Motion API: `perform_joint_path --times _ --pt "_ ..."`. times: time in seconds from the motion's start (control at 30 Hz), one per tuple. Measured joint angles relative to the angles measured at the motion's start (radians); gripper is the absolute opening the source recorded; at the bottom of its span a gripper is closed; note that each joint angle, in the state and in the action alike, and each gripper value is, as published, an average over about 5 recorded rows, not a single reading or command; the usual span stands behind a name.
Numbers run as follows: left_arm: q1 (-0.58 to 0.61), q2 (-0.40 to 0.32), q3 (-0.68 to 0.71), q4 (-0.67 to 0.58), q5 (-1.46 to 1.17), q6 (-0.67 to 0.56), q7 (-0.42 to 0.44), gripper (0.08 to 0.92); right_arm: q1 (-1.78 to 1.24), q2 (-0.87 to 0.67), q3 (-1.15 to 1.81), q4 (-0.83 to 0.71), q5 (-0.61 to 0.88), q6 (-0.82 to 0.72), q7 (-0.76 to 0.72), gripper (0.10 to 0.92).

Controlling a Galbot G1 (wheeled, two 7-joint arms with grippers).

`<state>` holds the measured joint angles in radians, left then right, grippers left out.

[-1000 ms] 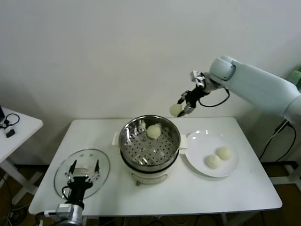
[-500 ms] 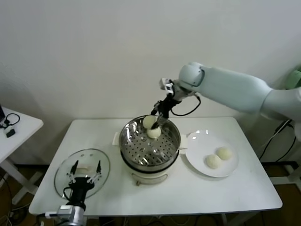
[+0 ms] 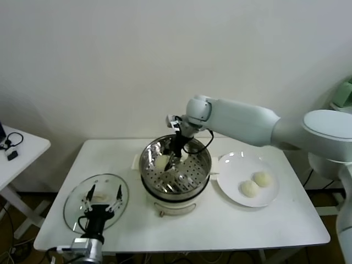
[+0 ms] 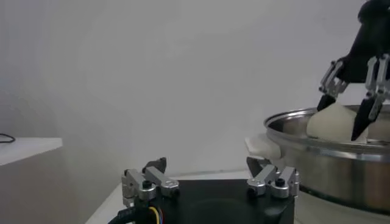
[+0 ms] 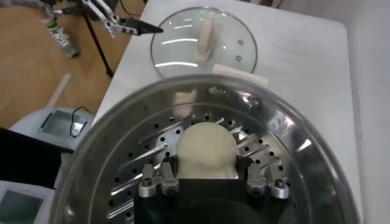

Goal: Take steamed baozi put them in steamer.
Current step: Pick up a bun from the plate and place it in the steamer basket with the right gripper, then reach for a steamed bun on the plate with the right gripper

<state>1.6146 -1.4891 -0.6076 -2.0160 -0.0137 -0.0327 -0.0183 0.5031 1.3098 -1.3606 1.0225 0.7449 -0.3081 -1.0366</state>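
Inside steamer [image 3: 175,168], far-left, right gripper [image 3: 171,160] clamps a baozi [image 3: 163,162]; left gripper [image 3: 101,198] apart near lid [image 3: 96,199]; no writing legible.

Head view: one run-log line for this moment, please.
right gripper: shut on baozi, inside steamer | plate: two baozi | left gripper: open over lid

Soft, even room light, fairly bright; shadows under the steamer [image 3: 175,170] stay faint. Glare streaks the glass lid [image 5: 204,42] and the steamer's rim. The left wrist view looks hazy.
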Motion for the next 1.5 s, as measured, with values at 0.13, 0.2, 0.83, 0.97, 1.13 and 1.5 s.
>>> perform_joint_path --times 0.13,0.2,0.83,0.97,1.13,1.5 --pt "0.005 0.000 0.001 0.001 0.000 -0.003 0.001 0.823 -0.017 0.015 0.005 -0.019 -0.025 0.002 0.001 0.619" --pt "0.006 0.000 0.003 0.001 0.001 -0.003 0.001 0.823 -0.025 0.022 0.008 -0.027 -0.036 0.002 0.002 0.619" --pt "0.007 -0.005 0.005 0.005 0.003 -0.005 -0.001 0.823 -0.058 0.052 0.029 -0.051 -0.088 0.012 0.008 0.806" --pt "0.005 -0.007 0.006 0.007 0.003 -0.005 -0.002 0.823 -0.046 0.042 0.024 -0.037 -0.088 0.019 -0.002 0.821" --pt "0.004 -0.009 0.006 0.009 0.001 -0.005 -0.003 0.823 -0.004 0.014 0.011 -0.009 -0.079 0.035 -0.030 0.823" --pt "-0.008 -0.004 0.000 0.011 -0.016 0.002 -0.010 0.823 0.157 -0.149 -0.032 0.069 -0.090 0.112 -0.150 0.823"
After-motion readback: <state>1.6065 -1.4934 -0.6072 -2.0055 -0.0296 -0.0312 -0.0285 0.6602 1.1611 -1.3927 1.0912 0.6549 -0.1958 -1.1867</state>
